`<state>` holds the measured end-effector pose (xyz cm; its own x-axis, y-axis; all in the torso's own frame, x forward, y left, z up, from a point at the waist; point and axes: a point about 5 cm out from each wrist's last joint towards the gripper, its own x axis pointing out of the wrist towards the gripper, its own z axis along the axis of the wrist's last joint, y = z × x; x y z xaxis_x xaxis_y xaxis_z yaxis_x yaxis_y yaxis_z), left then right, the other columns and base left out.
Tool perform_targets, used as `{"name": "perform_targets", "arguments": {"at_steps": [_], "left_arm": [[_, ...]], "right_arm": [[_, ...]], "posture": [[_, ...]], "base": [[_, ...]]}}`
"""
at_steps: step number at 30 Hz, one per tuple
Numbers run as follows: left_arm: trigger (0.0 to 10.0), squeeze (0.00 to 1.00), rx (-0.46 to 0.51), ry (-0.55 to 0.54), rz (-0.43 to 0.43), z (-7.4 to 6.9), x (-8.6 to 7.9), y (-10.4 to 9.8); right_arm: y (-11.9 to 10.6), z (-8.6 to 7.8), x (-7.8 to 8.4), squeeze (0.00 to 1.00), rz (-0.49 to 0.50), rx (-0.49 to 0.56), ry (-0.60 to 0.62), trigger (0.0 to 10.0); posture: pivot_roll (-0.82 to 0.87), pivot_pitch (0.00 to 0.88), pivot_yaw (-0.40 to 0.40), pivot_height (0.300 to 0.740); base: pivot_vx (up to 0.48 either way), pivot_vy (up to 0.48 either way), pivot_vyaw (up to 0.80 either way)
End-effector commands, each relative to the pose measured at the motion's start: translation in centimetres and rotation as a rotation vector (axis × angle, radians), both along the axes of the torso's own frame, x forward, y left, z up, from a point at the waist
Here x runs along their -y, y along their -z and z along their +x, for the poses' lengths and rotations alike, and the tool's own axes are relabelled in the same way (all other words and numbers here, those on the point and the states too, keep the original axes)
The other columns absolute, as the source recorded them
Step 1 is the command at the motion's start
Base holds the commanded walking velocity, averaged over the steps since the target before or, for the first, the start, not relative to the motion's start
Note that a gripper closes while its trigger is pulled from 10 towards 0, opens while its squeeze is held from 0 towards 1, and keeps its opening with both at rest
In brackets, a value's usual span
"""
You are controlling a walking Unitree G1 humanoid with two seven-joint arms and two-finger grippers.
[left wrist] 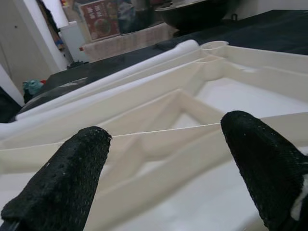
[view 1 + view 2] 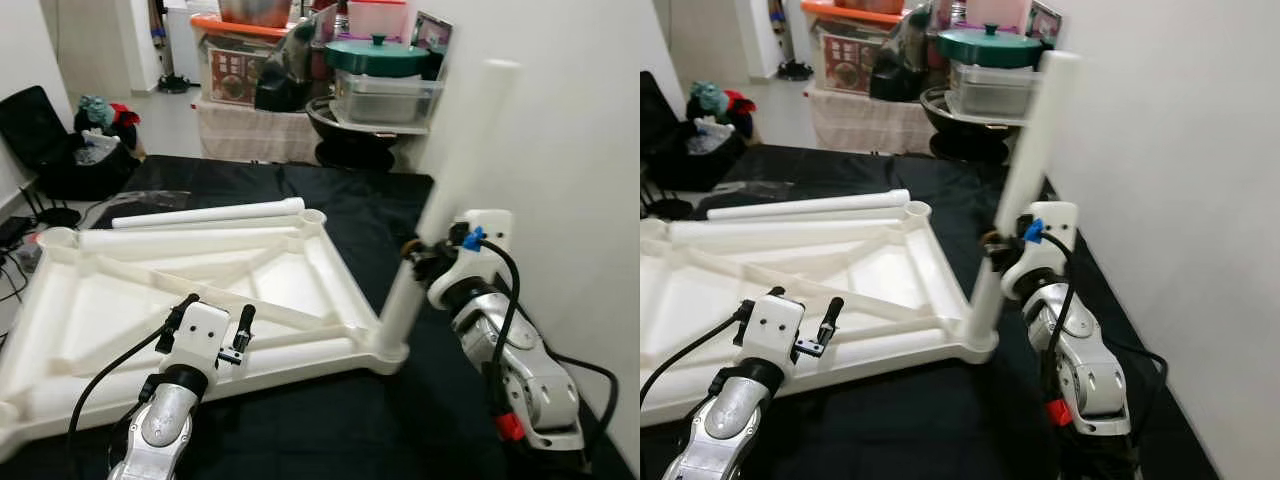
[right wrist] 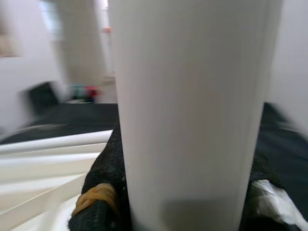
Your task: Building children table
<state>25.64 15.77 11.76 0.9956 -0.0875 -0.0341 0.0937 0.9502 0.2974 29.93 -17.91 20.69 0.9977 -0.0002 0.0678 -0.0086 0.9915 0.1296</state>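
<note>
Right pincer [image 2: 425,255]: clamped round a white table leg [image 2: 450,170], gripping it near mid-height; black fingers [image 3: 103,192] press against both sides of the tube in the right wrist view. Leg stands nearly upright, leaning slightly away from the tabletop, its lower end seated in the corner socket [image 2: 392,352] at the tabletop's near right corner.

Left pincer [image 2: 215,315]: open, holding nothing, fingers [image 1: 67,178] spread apart above the near edge of the tabletop. Through the left wrist view the ribbed underside runs between the two pads.

Tabletop [image 2: 150,290]: white plastic, lying upside down with ribs and diagonal braces facing up, on a black cloth [image 2: 380,210] spread over the work table. A round empty socket [image 2: 313,216] shows at the far right corner, another [image 2: 58,238] at the far left corner.

Second table leg [image 2: 205,213]: white tube, lying flat just beside the tabletop's far edge, running along it.

Surroundings: white wall [image 2: 570,150] close on the right. Beyond the cloth, a low shelf [image 2: 255,130] draped in pale fabric, carrying a box with an orange lid [image 2: 235,25]. Beside it a dark round bowl [image 2: 350,135], a clear storage box [image 2: 385,97] and a green pot lid [image 2: 377,55] stacked above. A black bag [image 2: 60,150] with coloured items sits on the far left.
</note>
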Motion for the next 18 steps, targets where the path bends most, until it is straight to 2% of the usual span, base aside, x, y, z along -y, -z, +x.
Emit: {"name": "perform_targets", "arguments": {"at_steps": [1, 2, 3, 5, 6, 7, 8, 11, 12, 13, 14, 15, 16, 17, 18], "left_arm": [[10.0, 0.00, -0.002, 0.015, 0.013, 0.0, 0.2, -0.1], [10.0, 0.00, -0.002, 0.015, 0.013, 0.0, 0.2, -0.1], [10.0, 0.00, -0.003, 0.015, 0.012, 0.2, 0.1, -0.2], [10.0, 0.00, -0.003, 0.015, 0.012, 0.2, 0.1, -0.2], [10.0, 0.00, -0.003, 0.021, 0.012, 0.3, 0.2, -0.2], [10.0, 0.00, -0.005, 0.029, 0.011, 0.3, 0.3, -0.1], [10.0, 0.00, -0.006, 0.033, 0.011, 0.4, 0.3, -0.1], [10.0, 0.00, -0.005, 0.034, 0.010, 0.5, 0.3, -0.1], [10.0, 0.00, -0.004, 0.031, 0.010, 0.6, 0.2, -0.2], [10.0, 0.00, -0.001, 0.029, 0.010, 0.7, 0.1, -0.2], [10.0, 0.00, 0.000, 0.028, 0.010, 0.7, 0.1, -0.2], [10.0, 0.00, 0.000, 0.028, 0.010, 0.7, 0.1, -0.2], [10.0, 0.00, 0.001, 0.025, 0.010, 0.8, 0.0, -0.3], [10.0, 0.00, 0.003, 0.022, 0.009, 0.8, -0.1, -0.3], [10.0, 0.00, 0.004, 0.019, 0.009, 0.9, -0.1, -0.3]], "right_arm": [[3.8, -1.3, 2.4, 0.00, -0.010, -0.219, 0.214, 3.4], [3.8, -1.3, 2.4, 0.00, -0.010, -0.219, 0.214, 3.4], [4.1, -1.9, 0.1, 0.00, -0.050, -0.243, 0.103, 10.0], [4.1, -1.9, 0.1, 0.00, -0.050, -0.243, 0.103, 10.0], [4.0, -2.1, -1.4, 0.00, -0.099, -0.224, -0.008, 10.0], [3.9, -2.4, -2.6, 0.00, -0.103, -0.198, -0.116, 10.0], [3.9, -2.7, -3.1, 0.69, -0.100, -0.167, -0.191, 10.0], [3.9, -2.9, -3.2, 0.69, -0.108, -0.156, -0.226, 10.0], [3.8, -2.8, -3.0, 1.00, -0.106, -0.138, -0.235, 10.0], [3.6, -2.6, -2.8, 0.99, -0.107, -0.125, -0.233, 10.0], [3.3, -2.5, -2.9, 0.62, -0.103, -0.121, -0.253, 10.0], [3.3, -2.5, -2.9, 0.62, -0.103, -0.121, -0.253, 10.0], [2.3, -2.5, -3.3, 0.00, -0.078, -0.069, -0.338, 10.0], [1.4, -2.7, -3.6, 0.00, -0.072, -0.033, -0.425, 10.0], [0.2, -3.5, -4.1, 0.00, -0.066, 0.041, -0.575, 10.0]], "posture": [[0.09, 0.000, -0.073, 0.740], [0.09, 0.000, -0.073, 0.740], [0.07, 0.000, -0.052, 0.740], [0.07, 0.000, -0.052, 0.740], [0.06, 0.000, -0.050, 0.740], [0.05, 0.000, -0.047, 0.740], [0.06, 0.000, -0.049, 0.740], [0.06, 0.000, -0.050, 0.740], [0.06, 0.000, -0.052, 0.740], [0.07, 0.000, -0.054, 0.740], [0.07, 0.000, -0.056, 0.740], [0.07, 0.000, -0.056, 0.740], [0.08, 0.000, -0.059, 0.740], [0.08, 0.000, -0.059, 0.740], [0.08, 0.000, -0.064, 0.740]], "base": [[0.000, 0.000, 0.00], [0.000, 0.000, 0.00], [0.000, 0.000, 0.00], [0.000, 0.000, 0.00], [0.000, 0.000, 0.00], [0.000, 0.000, 0.00], [0.000, 0.000, 0.00], [0.000, 0.000, 0.00], [0.000, 0.000, 0.00], [0.000, 0.000, 0.00], [0.000, 0.000, 0.00], [0.000, 0.000, 0.00], [0.000, 0.000, 0.00], [0.000, 0.000, 0.00], [0.000, 0.000, 0.00]]}}
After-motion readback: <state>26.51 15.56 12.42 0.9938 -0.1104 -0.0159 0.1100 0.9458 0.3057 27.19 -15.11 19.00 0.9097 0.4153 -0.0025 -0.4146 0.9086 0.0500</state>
